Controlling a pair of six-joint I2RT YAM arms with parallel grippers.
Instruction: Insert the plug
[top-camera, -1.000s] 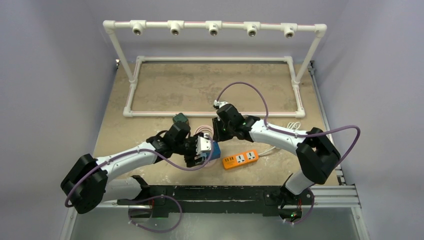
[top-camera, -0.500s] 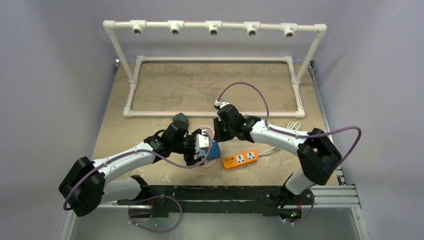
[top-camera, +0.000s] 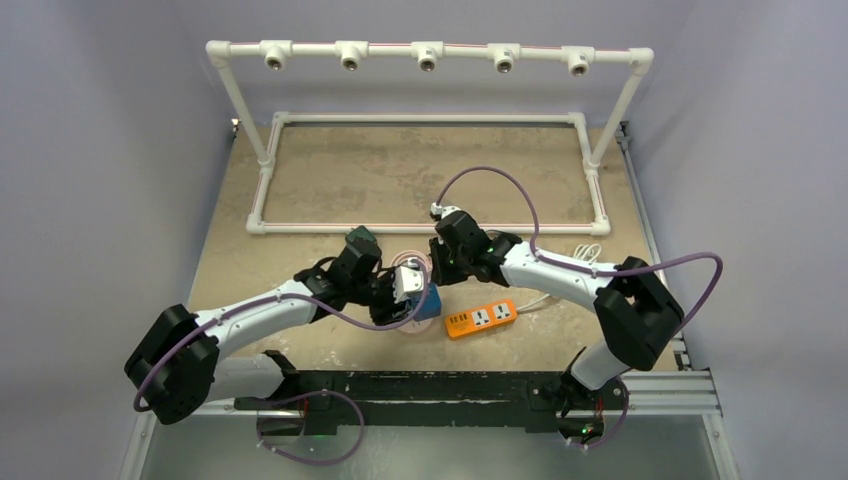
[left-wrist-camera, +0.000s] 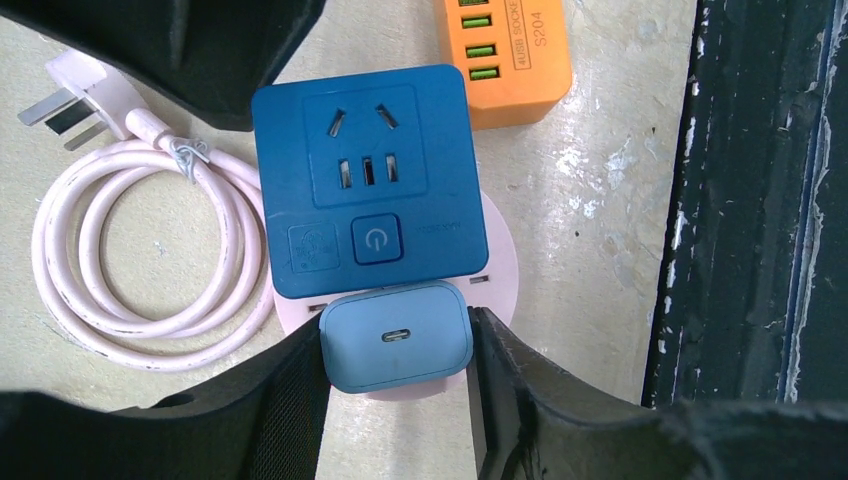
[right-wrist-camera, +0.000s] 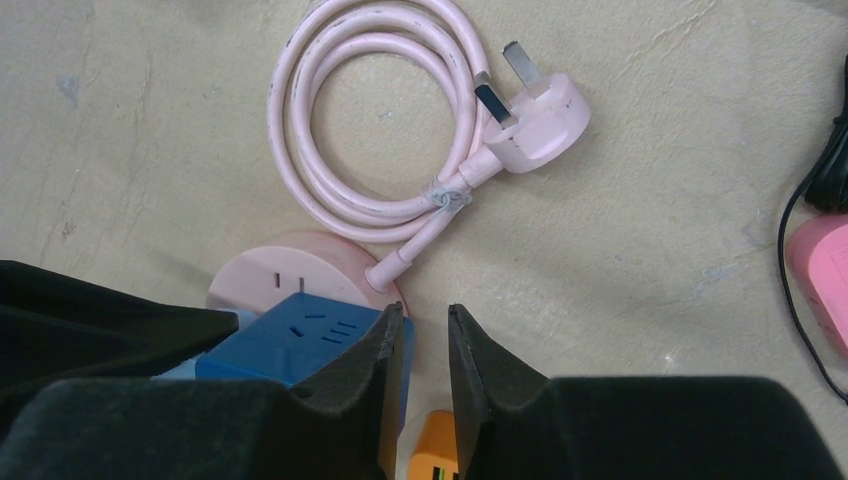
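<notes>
Charger, plug, cube, strip: 1 each

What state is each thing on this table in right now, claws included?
Blue socket cube: top sockets empty.
Light-blue charger: gripped, standing on the pink base.
Left gripper: shut on the light-blue charger.
Right gripper: slightly open, empty.
Pink cord: coiled, tied; its plug lies loose.
Orange power strip: sockets empty.
</notes>
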